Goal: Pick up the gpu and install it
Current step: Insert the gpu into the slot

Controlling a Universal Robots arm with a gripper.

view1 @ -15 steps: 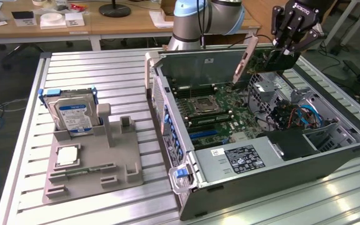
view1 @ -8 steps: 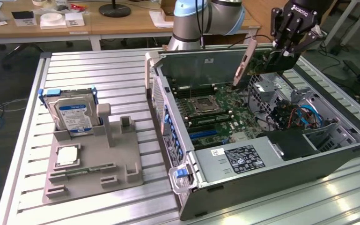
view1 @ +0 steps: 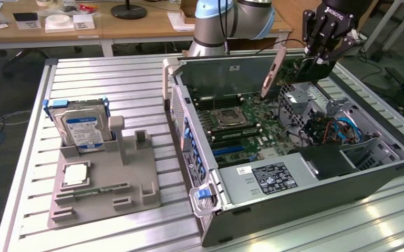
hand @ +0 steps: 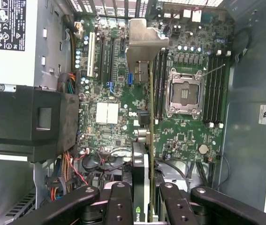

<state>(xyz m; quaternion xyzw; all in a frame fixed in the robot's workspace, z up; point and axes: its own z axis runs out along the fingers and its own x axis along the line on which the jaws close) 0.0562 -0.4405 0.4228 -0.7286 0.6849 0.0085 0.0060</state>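
Power supply: a boxy silver unit with a black label (view1: 258, 181) sat at the near end of the open dark grey computer case (view1: 370, 181).
Holder: a grey plastic stand (view1: 103, 202) lay on the slatted metal table (view1: 117, 79), at nine o'clock from the case.
Hard drive: a silver box with a blue-white label (view1: 82, 128) stood upright at the stand's far end.
Motherboard: a green board (view1: 251, 131) with a square silver CPU socket (view1: 228, 119) lay exposed inside the case.
gpu: a thin dark green card with a black cooler and a long silver bracket (view1: 277, 71) (hand: 141, 159) hung above the case's far end, at one o'clock from the socket, tilted and clear of the board.
gripper: the black tool (view1: 315, 65) (hand: 147, 204) was clamped on the gpu, with the card edge-on between its fingers (hand: 118, 201).
Desks: wooden tops (view1: 117, 29) stood beyond, at twelve o'clock.
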